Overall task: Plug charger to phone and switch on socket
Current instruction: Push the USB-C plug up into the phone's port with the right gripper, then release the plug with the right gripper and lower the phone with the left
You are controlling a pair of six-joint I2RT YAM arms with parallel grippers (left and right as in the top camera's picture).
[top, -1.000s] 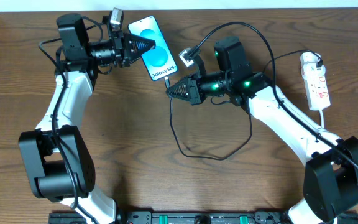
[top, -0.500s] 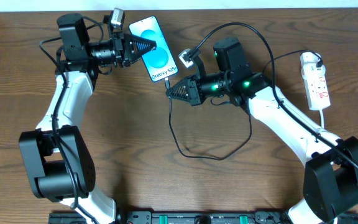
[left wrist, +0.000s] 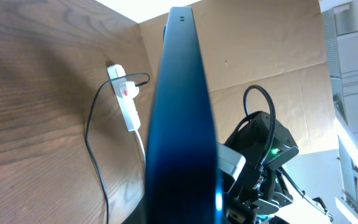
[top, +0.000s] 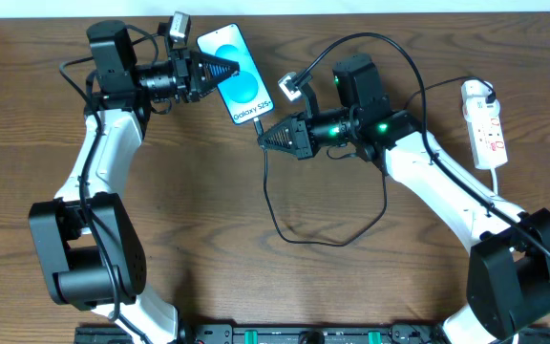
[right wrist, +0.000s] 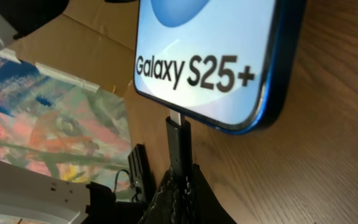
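Phone (top: 239, 86): held at the worktop's (top: 199, 210) far side by the closed left fingers (top: 216, 69), long axis aimed at the nearer right fingers (top: 277, 139), which are closed on the charger (right wrist: 179, 140) tip, apparently entering its lower edge.

The brown wood-grain counter (top: 208, 210) carries the socket (top: 485, 122), a white strip with red switch marks. It lies lengthwise beside the right edge, near the far right corner. Its white cord (left wrist: 140, 140) trails off its near end. The black charger (top: 325, 243) cable loops over the counter's middle.
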